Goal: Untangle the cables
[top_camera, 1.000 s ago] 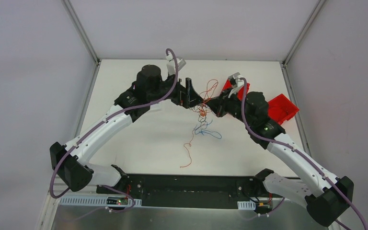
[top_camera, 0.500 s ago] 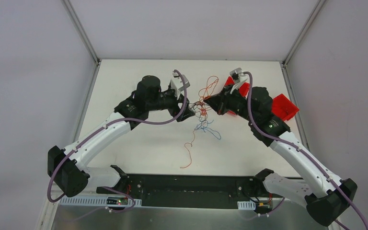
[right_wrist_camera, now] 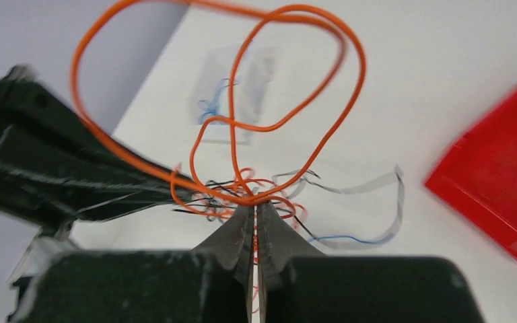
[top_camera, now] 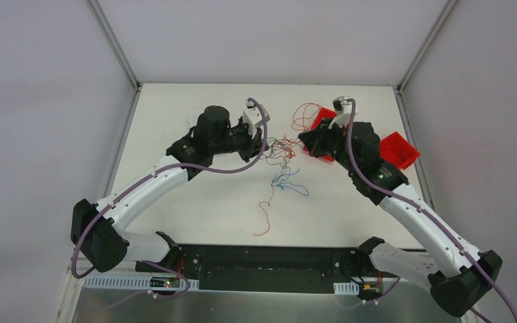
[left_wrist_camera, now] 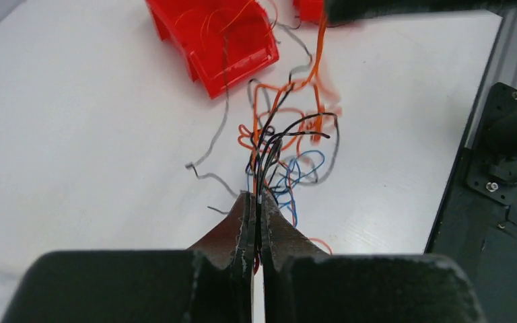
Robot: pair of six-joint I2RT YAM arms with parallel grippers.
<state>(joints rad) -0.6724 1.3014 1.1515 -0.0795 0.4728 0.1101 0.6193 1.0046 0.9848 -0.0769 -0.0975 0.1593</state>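
One white table (top_camera: 219, 208) (cables (top_camera: 283, 180) atop).

The white table (top_camera: 195, 195) fills the middle of the top view. Two red bins stand on it in the upper right: one bin (top_camera: 398, 151) near the right edge, the second bin (top_camera: 322, 118) further left and partly hidden behind an arm. Thin cables (top_camera: 279, 168) trail down onto the centre of the frame. A blue squiggle (top_camera: 285, 182) lies there and, just below it, a lone orange strand (top_camera: 266, 219) curls toward the bottom edge.
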